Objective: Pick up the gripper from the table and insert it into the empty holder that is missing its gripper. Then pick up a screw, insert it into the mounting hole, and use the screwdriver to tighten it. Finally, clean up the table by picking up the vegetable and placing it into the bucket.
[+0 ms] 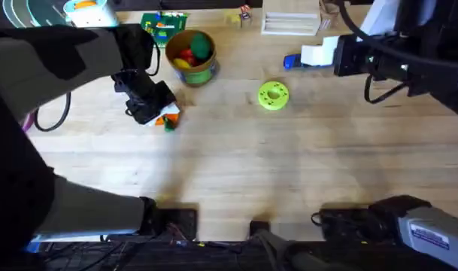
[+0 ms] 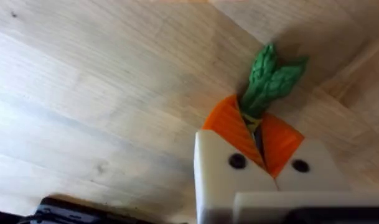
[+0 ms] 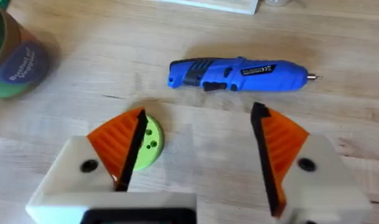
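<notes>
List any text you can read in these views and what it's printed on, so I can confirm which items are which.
No text reads with certainty.
Bucket: white print on its blue oval label, too blurred to read.
Screwdriver: small white marking on its blue body, too small to read.
Green packet at the far edge: colourful print, illegible.
Label on the arm base at the lower right: lines of text, illegible.

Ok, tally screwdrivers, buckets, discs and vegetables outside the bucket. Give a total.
screwdriver: 1
bucket: 1
disc: 1
vegetable: 1
Total: 4
</notes>
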